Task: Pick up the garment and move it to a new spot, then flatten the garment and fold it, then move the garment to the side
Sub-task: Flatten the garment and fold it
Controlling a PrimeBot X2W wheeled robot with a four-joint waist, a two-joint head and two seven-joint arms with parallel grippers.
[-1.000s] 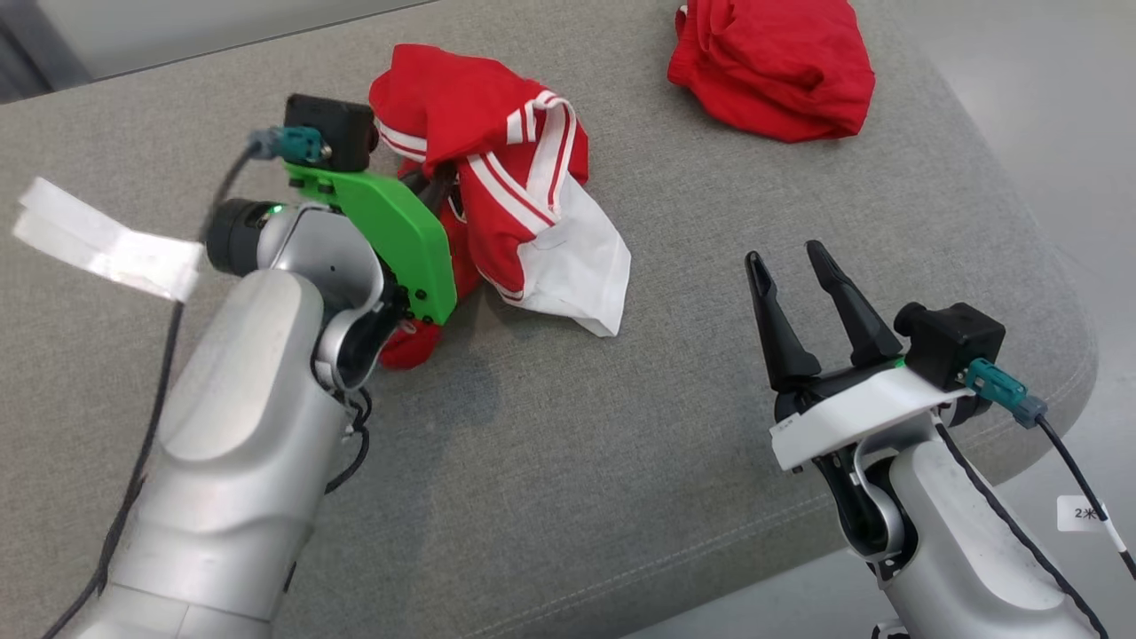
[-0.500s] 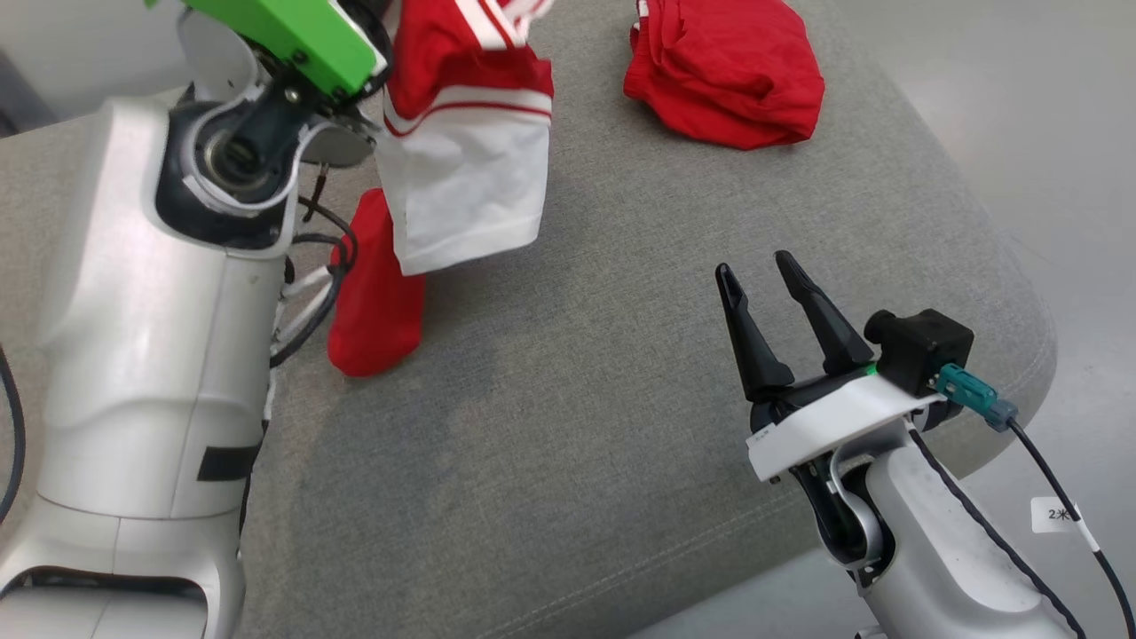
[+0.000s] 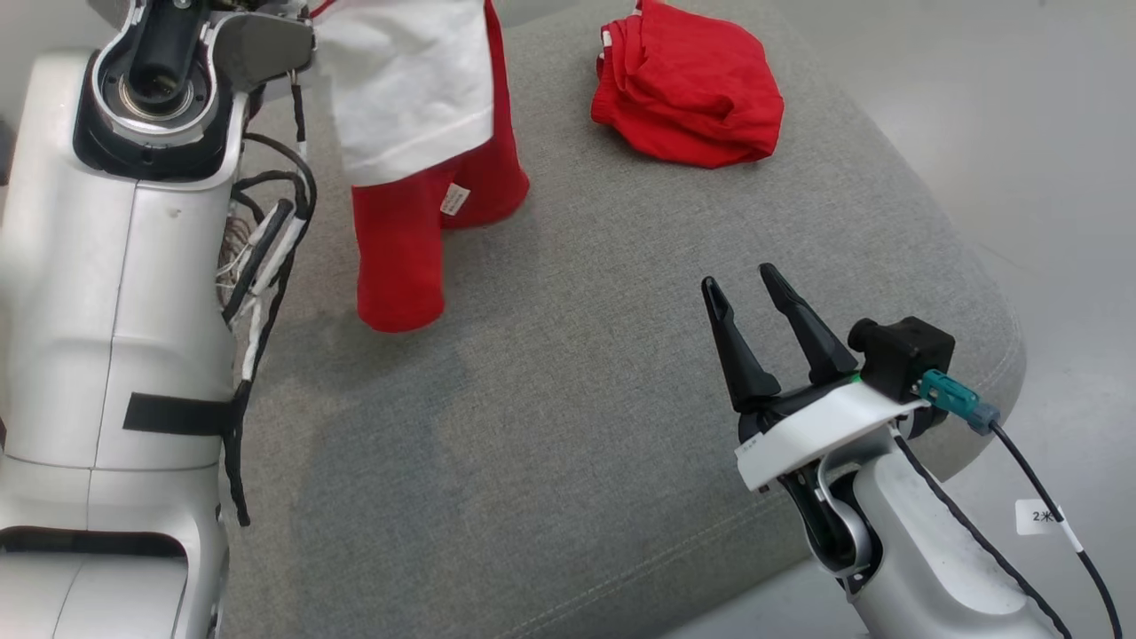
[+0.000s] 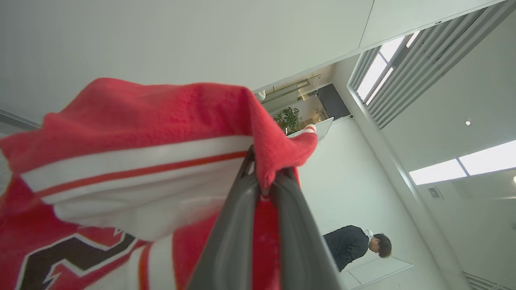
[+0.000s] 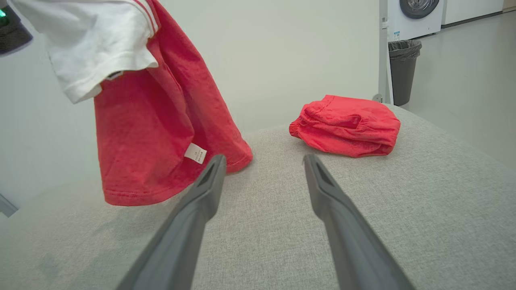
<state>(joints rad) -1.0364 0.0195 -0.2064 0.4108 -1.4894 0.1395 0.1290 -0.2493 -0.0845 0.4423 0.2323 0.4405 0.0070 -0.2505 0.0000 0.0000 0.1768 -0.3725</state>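
Above grey cushion (image 3: pixel 577 426): garment (image 3: pixel 399 266) hangs from left gripper (image 4: pixel 264 177), jaws pinched on a red fold.
Soft, light, limp; I judge a hem corner best for right gripper (image 3: pixel 738 277), jaws spread, empty.

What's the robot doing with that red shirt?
The robot's left gripper is pinched shut on the red and white shirt and holds it up, so it hangs down over the grey cushion. Its right gripper is open and holds nothing. Another red garment lies bunched on the cushion farther back.
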